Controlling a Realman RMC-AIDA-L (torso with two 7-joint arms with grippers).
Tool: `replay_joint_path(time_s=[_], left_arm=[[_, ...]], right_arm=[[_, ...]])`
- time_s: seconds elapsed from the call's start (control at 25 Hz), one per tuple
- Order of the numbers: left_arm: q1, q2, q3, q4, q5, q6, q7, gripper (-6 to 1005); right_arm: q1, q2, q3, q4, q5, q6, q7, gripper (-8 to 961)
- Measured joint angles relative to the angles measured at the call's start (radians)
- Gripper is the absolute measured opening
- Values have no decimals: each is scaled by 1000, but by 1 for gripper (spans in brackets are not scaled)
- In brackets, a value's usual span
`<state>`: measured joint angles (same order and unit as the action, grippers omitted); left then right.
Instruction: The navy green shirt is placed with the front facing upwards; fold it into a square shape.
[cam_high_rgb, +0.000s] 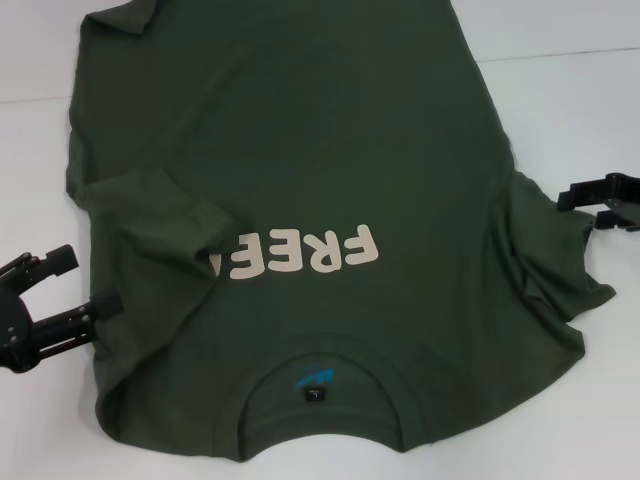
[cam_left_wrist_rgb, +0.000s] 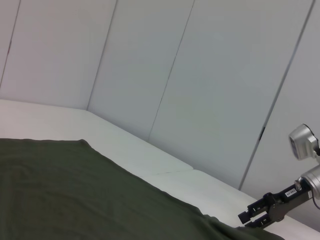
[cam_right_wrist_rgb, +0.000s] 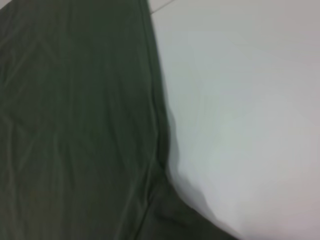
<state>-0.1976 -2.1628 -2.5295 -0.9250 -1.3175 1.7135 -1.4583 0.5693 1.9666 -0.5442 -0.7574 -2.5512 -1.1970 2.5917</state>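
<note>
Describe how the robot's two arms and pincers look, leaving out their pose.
Both pincers are matte black with blocky, angular fingers. In the head view, the left pincer shows two dark rounded finger ends on a black bracket; the right pincer shows flat black bars. The left wrist view shows the right pincer on a silver-grey metal wrist bearing a small white label. No cables are visible.

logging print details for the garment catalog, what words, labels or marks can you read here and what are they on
"FREE": cream block letters on the chest of the green shirt, upside down in the head view; anything after the second E is hidden under the folded-in sleeve.
Blue mark inside the collar: a shape, no readable letters.
Small dark tag below it: too small to read.
Small label on the right gripper in the left wrist view: too small to read.
</note>
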Motion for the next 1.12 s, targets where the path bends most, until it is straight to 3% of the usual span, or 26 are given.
replay_joint_path(time_s=[1.12], left_arm=[[0,0,0,0,-2,0,-1,933]], right_arm=[[8,10,6,18,-13,44,14,732]])
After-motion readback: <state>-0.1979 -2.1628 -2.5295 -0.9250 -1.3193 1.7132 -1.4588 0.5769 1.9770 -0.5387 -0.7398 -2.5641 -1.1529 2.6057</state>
